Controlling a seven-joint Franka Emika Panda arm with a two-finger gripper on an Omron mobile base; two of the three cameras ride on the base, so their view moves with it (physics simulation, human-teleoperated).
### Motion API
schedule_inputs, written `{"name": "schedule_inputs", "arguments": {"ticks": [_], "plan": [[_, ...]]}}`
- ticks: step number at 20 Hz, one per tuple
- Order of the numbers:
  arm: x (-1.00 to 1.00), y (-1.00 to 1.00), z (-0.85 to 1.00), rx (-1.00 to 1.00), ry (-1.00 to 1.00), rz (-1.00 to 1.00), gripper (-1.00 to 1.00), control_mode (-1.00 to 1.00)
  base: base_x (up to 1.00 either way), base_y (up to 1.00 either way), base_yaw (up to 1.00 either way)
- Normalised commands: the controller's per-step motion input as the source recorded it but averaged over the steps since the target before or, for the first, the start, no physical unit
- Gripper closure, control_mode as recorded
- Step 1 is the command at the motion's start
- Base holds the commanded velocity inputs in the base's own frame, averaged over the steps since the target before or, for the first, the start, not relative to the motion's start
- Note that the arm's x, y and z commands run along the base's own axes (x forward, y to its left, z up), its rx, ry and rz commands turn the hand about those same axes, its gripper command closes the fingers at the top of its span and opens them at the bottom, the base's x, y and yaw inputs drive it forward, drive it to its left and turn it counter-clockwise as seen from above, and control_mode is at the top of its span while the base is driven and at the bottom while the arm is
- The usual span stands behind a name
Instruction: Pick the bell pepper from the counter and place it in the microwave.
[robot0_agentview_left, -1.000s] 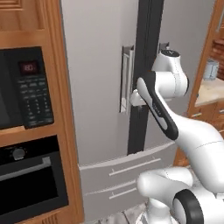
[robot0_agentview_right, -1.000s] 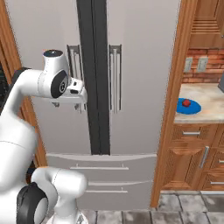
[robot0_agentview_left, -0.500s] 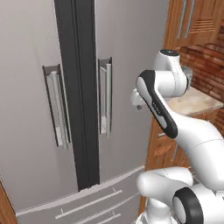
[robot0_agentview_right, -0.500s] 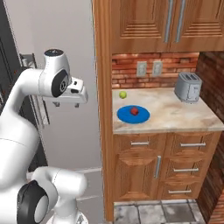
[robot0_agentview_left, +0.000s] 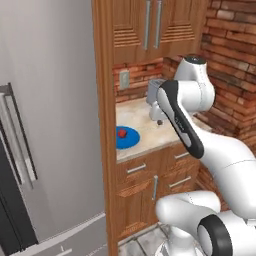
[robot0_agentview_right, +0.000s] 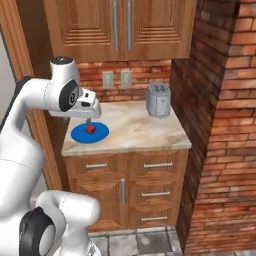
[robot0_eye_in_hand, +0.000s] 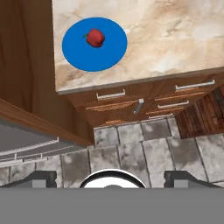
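Note:
The red bell pepper (robot0_agentview_left: 121, 133) (robot0_agentview_right: 90, 128) (robot0_eye_in_hand: 95, 37) rests on a flat blue plate (robot0_agentview_right: 102, 133) (robot0_eye_in_hand: 74, 48) at the left end of the beige marbled counter (robot0_agentview_right: 142, 131) (robot0_agentview_left: 145, 127) (robot0_eye_in_hand: 175, 39). My gripper (robot0_eye_in_hand: 111, 178) (robot0_agentview_right: 89, 118) hangs in the air before the counter's front left corner, above the pepper's height and apart from it. In the hand view its fingertips (robot0_eye_in_hand: 41, 177) stand wide apart, open, with nothing between them. The microwave is out of view.
A silver toaster (robot0_agentview_right: 158, 99) (robot0_agentview_left: 152, 90) stands at the back of the counter. A brick wall (robot0_agentview_right: 220, 125) closes the right side, and wooden wall cabinets (robot0_agentview_right: 117, 27) hang overhead. Drawer fronts (robot0_eye_in_hand: 131, 98) lie below the slab, and the grey fridge (robot0_agentview_left: 45, 125) is on the left.
The whole picture has shifted: the base has driven right, from the fridge doors to the counter cabinet. The arm keeps the same pose, and the gripper stays open.

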Motion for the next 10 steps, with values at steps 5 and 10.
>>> {"name": "schedule_inputs", "arguments": {"ticks": [5,10], "plan": [[0.00,0.00,0.00,0.00,0.00,0.00,-1.00,1.00,0.23,-0.95,0.26],[0.00,0.00,0.00,0.00,0.00,0.00,-1.00,1.00,0.23,-0.62,0.42]]}}
